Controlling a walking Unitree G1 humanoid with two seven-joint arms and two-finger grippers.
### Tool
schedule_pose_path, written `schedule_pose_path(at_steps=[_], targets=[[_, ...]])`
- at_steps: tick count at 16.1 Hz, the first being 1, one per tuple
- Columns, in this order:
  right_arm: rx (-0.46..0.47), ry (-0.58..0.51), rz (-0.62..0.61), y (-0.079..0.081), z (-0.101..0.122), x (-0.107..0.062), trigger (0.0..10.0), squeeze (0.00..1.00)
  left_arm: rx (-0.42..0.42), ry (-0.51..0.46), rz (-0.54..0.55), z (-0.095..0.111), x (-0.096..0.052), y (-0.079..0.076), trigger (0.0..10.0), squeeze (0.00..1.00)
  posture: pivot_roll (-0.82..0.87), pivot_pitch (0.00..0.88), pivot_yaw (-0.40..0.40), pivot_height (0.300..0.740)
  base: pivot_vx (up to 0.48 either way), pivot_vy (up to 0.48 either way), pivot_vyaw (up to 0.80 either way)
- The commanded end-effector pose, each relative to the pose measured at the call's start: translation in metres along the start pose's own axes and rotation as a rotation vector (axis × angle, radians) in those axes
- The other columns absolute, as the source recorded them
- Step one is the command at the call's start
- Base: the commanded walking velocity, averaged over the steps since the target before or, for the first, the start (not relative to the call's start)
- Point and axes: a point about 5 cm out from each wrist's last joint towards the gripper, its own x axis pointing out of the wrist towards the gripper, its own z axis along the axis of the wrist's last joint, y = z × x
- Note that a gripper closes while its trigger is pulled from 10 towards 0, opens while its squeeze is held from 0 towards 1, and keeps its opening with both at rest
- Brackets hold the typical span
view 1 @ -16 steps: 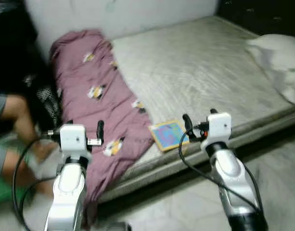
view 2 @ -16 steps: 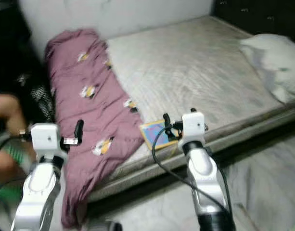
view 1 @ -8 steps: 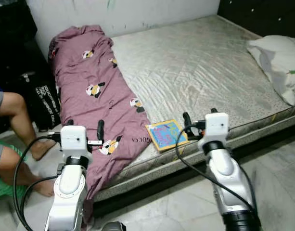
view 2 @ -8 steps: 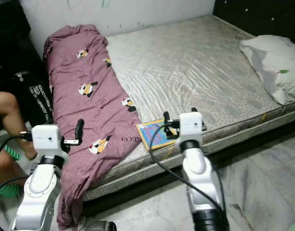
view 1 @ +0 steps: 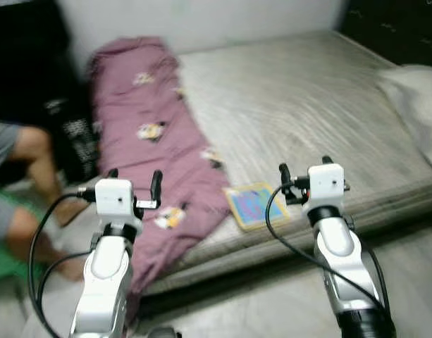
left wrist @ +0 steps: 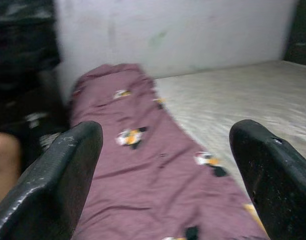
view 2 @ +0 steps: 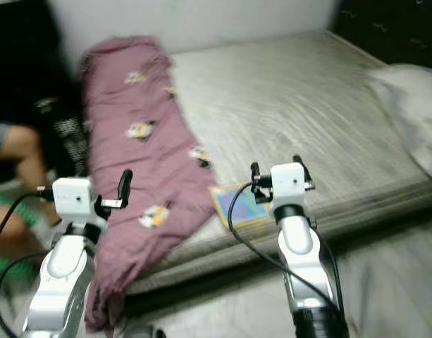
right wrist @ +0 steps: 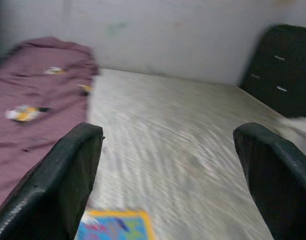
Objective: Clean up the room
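Blanket (view 1: pixel 153 127) beside book (view 1: pixel 254 205), mattress (view 1: pixel 321 105).

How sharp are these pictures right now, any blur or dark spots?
Both eye views are motion-blurred, smearing the maroon blanket and colourful book; left wrist view is softly blurred; right wrist view streaks the mattress; corners near the black headboard stay dark.

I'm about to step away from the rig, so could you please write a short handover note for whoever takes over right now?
Left gripper: open, empty, raised before the maroon blanket.
Right gripper: open, empty, raised well above and to the right of the colourful book at the mattress's near edge.
Blanket lies crumpled along the mattress's left side, spilling over the edge; pillow at far right. A person's legs are at left.
Done: nothing visible.
Left: book, blanket.
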Motion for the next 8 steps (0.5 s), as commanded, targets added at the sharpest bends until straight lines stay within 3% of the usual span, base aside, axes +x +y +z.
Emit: schedule_pose_path(at_steps=[1, 5, 8], targets=[[0.020, -0.028, 0.025, 0.0056, 0.0067, 0.0044, 10.0, 0.00, 0.002, 0.004, 0.009, -0.0015, -0.0009, 0.0028, 10.0, 0.00, -0.02, 0.044, 0.008, 0.740, 0.409, 0.000, 0.00], [0.043, -0.028, 0.030, 0.0071, 0.0068, 0.0056, 10.0, 0.00, -0.008, 0.002, 0.012, -0.0015, -0.0009, 0.0020, 10.0, 0.00, -0.03, 0.046, 0.006, 0.740, 0.409, 0.000, 0.00], [0.042, -0.023, 0.029, 0.0068, 0.0048, 0.0026, 10.0, 0.00, 0.000, 0.035, 0.059, -0.0053, -0.0004, 0.0053, 10.0, 0.00, -0.03, 0.054, 0.006, 0.740, 0.000, 0.000, 0.00]])
